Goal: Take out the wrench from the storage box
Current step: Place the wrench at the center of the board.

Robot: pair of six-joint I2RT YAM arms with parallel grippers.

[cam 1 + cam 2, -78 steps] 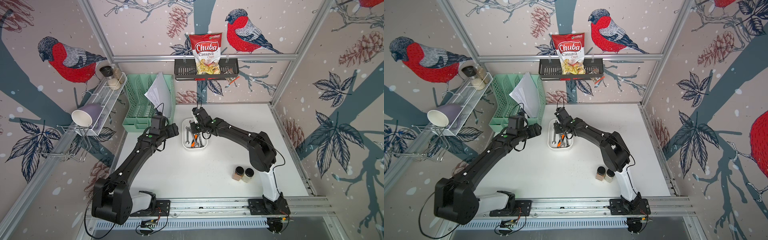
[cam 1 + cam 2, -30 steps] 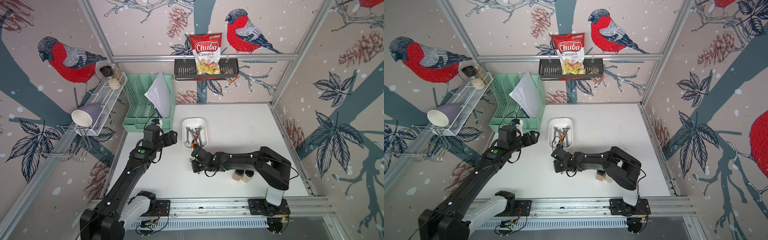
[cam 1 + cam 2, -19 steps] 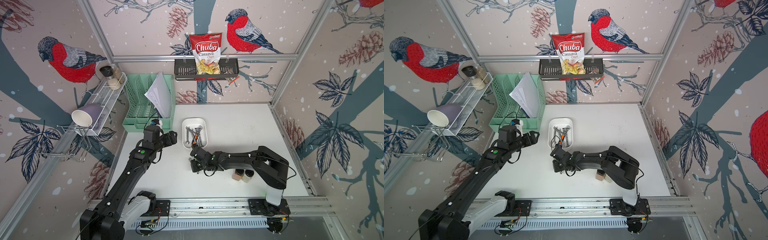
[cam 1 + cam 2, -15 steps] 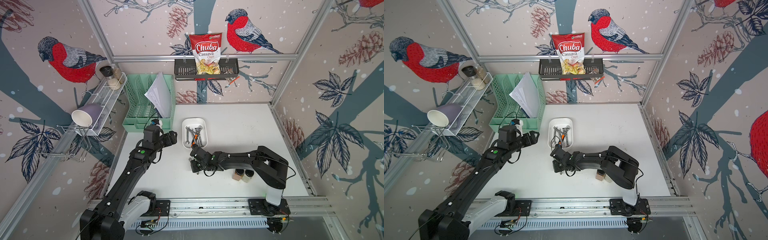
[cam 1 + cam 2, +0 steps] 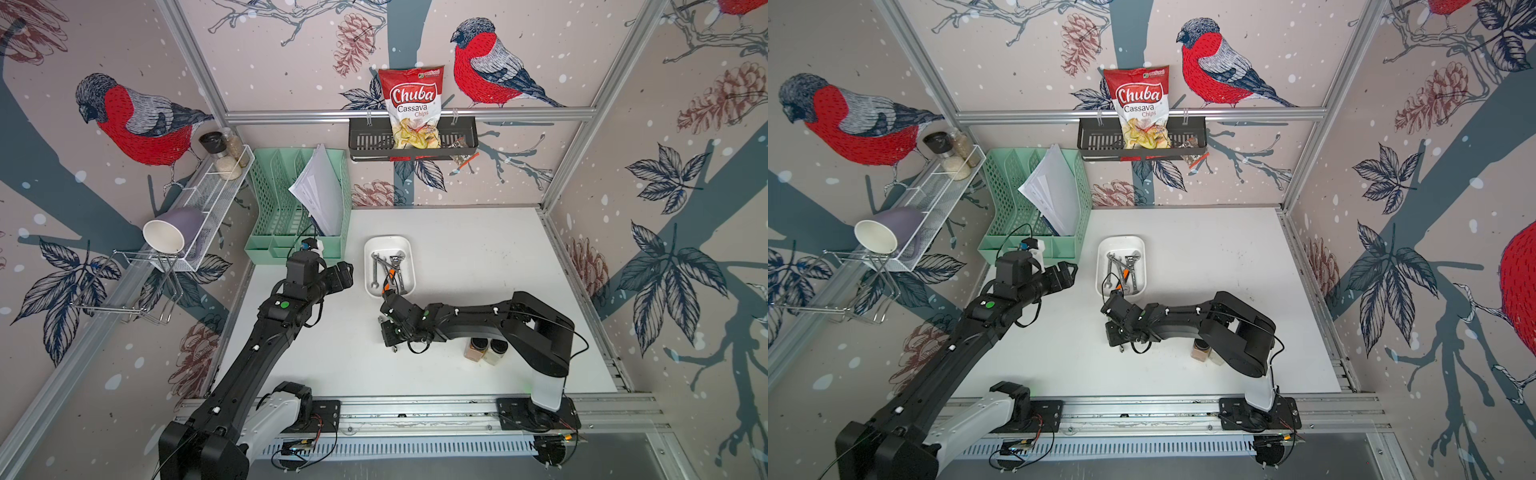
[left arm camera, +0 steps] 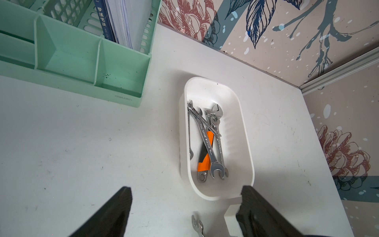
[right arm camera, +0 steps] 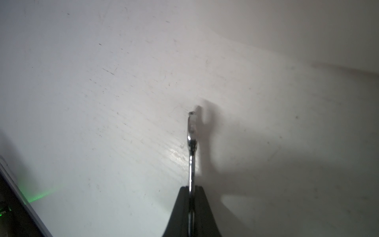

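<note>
The white storage box sits near the back middle of the table. Inside it lie several steel wrenches across an orange-handled adjustable one. My right gripper points down at the table just in front of the box, shut on a thin steel wrench that shows edge-on. That wrench's open end also shows in the left wrist view. My left gripper hovers open to the left of the box, holding nothing.
A mint-green file organizer with papers stands at the back left. Two spice jars stand beside the right arm. On the back wall hangs a black basket holding a chips bag; a wire shelf with a mug runs along the left wall.
My right gripper has left the box and come forward over the table with a wrench in it, then shifted only slightly. The left arm has barely moved.
</note>
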